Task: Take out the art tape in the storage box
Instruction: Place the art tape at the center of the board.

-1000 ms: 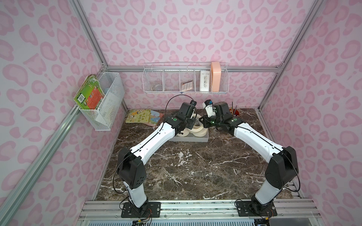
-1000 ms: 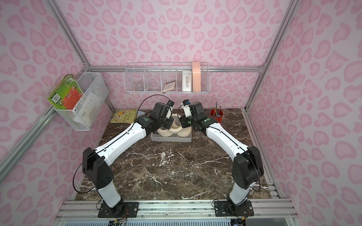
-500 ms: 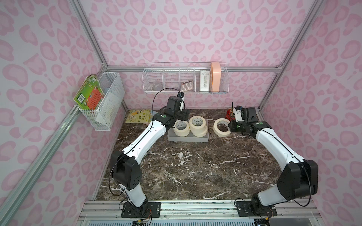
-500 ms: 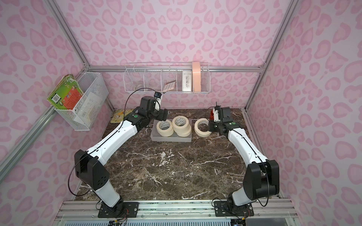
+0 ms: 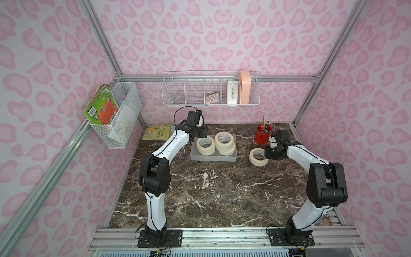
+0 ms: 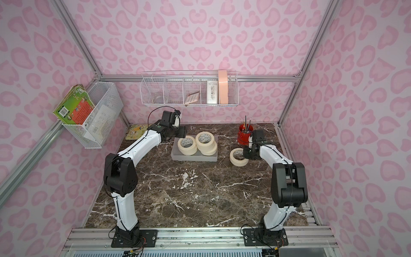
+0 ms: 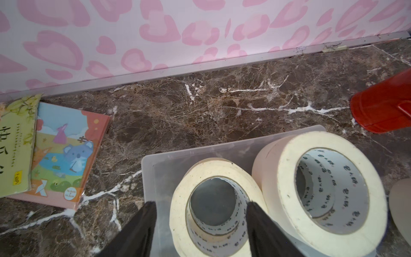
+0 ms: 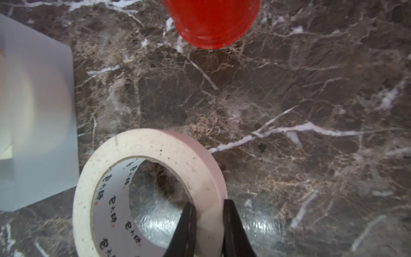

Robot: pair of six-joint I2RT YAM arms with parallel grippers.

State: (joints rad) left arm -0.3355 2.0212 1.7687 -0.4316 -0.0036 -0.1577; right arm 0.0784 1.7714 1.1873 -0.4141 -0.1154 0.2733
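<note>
The grey storage box holds two stacks of cream art tape, a lower one and a taller one. My left gripper hangs open at the box's far left end. Its fingers hang well above the lower stack's top roll without touching it. Another roll sits slightly tilted on the marble right of the box. My right gripper is shut on its wall, one finger inside the ring and one outside.
A red cup with brushes stands just behind the right gripper. Picture books lie at the back left, close to the left arm. White wire baskets hang on the back wall and left wall.
Both grippers were at the box. The right one has carried a roll out to the marble on the right. The left one has drawn back to the box's left end and opened.
</note>
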